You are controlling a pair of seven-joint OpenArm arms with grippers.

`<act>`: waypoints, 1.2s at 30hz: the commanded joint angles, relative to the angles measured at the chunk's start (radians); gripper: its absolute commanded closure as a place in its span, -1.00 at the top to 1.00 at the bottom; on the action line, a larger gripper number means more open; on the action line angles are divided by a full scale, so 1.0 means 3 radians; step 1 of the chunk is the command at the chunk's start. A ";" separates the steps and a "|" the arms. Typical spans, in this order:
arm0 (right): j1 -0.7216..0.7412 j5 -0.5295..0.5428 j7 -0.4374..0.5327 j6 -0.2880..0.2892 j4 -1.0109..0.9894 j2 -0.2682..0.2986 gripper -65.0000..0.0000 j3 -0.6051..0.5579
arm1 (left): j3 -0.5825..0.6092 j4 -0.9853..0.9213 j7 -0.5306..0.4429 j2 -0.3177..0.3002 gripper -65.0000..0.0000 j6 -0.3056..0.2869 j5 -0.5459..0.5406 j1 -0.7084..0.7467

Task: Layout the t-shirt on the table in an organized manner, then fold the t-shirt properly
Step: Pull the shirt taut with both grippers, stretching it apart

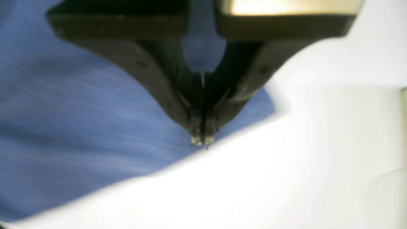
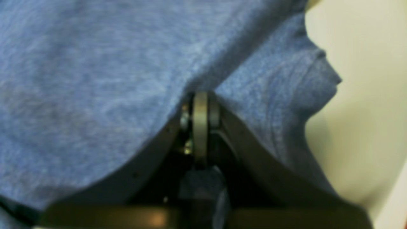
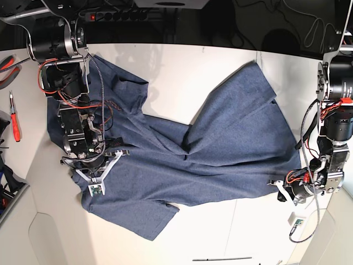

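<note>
1. The t-shirt [image 3: 182, 149] sprawls rumpled across the table [image 3: 193, 72], no lettering showing, one sleeve pointing toward the table's near edge.
2. Left gripper [image 1: 202, 140] sits at the shirt's hem corner, jaws clenched together; whether cloth is pinched between the tips, I cannot tell.
3. Right gripper [image 2: 200, 105] is clenched on the t-shirt's fabric, near the collar.

Chest lettering: I couldn't find it on the t-shirt [image 3: 220, 149].
Right gripper [image 2: 200, 105] tips: buried in t-shirt cloth.
Left wrist view: blurred; t-shirt hem grip unclear to me.
</note>
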 commanded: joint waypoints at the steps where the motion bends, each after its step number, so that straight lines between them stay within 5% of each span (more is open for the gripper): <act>1: 0.0136 -0.0056 0.0046 -0.0088 0.0090 0.0051 -1.00 0.0008 | -0.0018 0.0112 0.0116 -0.0109 -1.00 -0.0214 -0.0257 -0.0120; 4: 0.0192 -0.0055 -0.0061 -0.0249 0.0197 0.0137 -1.00 0.0008 | -0.0043 0.0237 0.0842 -0.0251 -1.00 -0.0712 -0.1119 -0.0079; 8: 0.0183 -0.0058 -0.0444 -0.0247 0.0354 0.0268 -1.00 0.0008 | -0.0048 0.0303 0.1603 -0.0417 -1.00 -0.0712 -0.1832 0.0076; 14: 0.0069 -0.0367 -0.0553 -0.0484 0.0399 0.0332 -1.00 0.0008 | -0.0047 0.0300 0.1621 -0.0403 -1.00 -0.0712 -0.1919 0.0594; 16: 0.0017 -0.0364 -0.0543 -0.0481 0.0418 0.0328 -1.00 0.0008 | -0.0047 0.0300 0.1408 -0.0356 -1.00 -0.0712 -0.1778 0.0758; 20: -0.0099 -0.0355 -0.0540 -0.0478 0.0439 0.0327 -1.00 0.0008 | -0.0047 0.0300 0.1013 -0.0225 -1.00 -0.0712 -0.0909 0.0919; 28: -0.0281 -0.0411 -0.0539 -0.0481 0.0443 0.0356 -1.00 0.0008 | -0.0047 0.0300 0.0598 -0.0270 -1.00 0.0215 0.0711 0.0889; 32: -0.0287 -0.0416 -0.0539 -0.0482 0.0443 0.0371 -1.00 0.0008 | -0.0047 0.0300 0.0381 -0.0367 -1.00 0.0600 0.1016 0.0777; 36: -0.0273 -0.0416 -0.0528 -0.0482 0.0444 0.0373 -1.00 0.0008 | -0.0047 0.0305 -0.0173 -0.0483 -1.00 0.0824 0.0805 0.0652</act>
